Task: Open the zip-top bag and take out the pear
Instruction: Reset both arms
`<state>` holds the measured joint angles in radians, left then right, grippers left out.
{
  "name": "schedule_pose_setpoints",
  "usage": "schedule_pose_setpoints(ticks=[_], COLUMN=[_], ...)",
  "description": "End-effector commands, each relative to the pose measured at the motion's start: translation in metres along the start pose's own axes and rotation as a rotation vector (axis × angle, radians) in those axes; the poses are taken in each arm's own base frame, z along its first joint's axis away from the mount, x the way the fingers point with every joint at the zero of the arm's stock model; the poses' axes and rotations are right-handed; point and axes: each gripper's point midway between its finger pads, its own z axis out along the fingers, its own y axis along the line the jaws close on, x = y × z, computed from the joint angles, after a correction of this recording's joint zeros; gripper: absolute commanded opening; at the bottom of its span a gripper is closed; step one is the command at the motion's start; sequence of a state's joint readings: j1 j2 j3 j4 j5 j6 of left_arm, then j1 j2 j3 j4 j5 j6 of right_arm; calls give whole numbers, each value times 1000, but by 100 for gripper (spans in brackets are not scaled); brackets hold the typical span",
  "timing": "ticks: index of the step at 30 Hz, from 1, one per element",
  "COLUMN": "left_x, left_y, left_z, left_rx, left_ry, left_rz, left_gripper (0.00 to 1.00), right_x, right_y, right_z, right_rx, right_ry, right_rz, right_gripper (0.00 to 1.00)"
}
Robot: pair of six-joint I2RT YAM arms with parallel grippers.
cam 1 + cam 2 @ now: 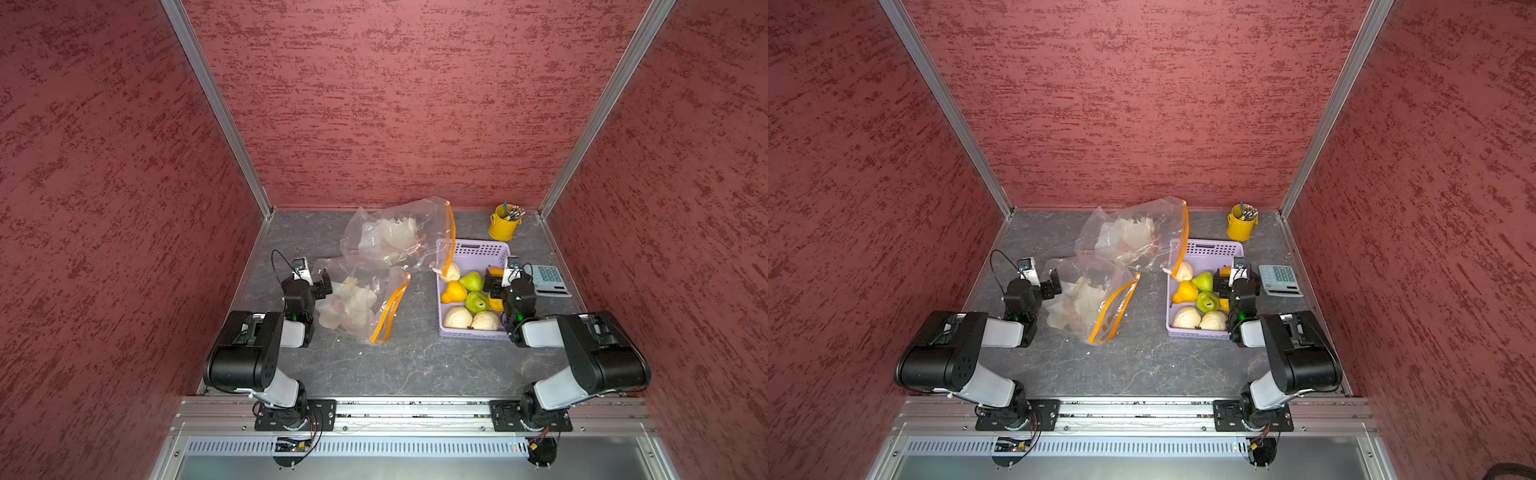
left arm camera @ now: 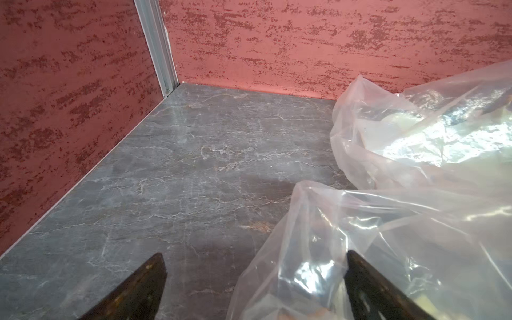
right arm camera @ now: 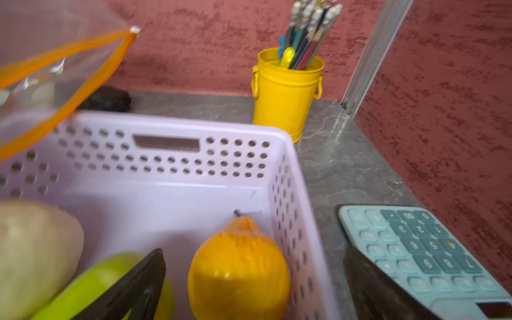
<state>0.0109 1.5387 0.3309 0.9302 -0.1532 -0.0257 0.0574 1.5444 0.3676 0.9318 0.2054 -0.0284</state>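
The near bag (image 1: 361, 303) lies at the worktop's (image 1: 415, 365) centre-left, orange zip (image 1: 390, 309) gaping, running 1 to 7 o'clock, mouth facing 4 o'clock. The left tool (image 2: 255, 257) stands open at its 9 o'clock edge. The right tool (image 3: 255, 250), open, hangs over the orange pear (image 3: 238, 271) in the basket (image 1: 473, 243), stem toward 12 o'clock: removal looks done.

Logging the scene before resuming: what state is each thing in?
near zip-top bag: zipper open, pale contents inside
far zip-top bag: zipper open, mouth overhanging basket
left gripper: open, empty
right gripper: open, empty, above basket
basket: holds pears
yellow bucket: upright, holds pens
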Motion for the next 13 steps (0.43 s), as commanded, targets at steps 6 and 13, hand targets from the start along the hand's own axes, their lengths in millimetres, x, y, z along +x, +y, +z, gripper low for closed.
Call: schedule_pose_setpoints(ticks=[6,13], left_x=[-14,-14], left_y=[-4,-4], left_z=[3,3], left_rx=[36,36], left_ry=[-34,-31], left_rz=[-23,-25], left_gripper=[100,100], right_x=[-4,-5], right_y=[-2,-2], right_z=[2,1], right_rx=[-19,-17], right_ry=[-8,-9], right_rz=[52,54], right_gripper=[99,99])
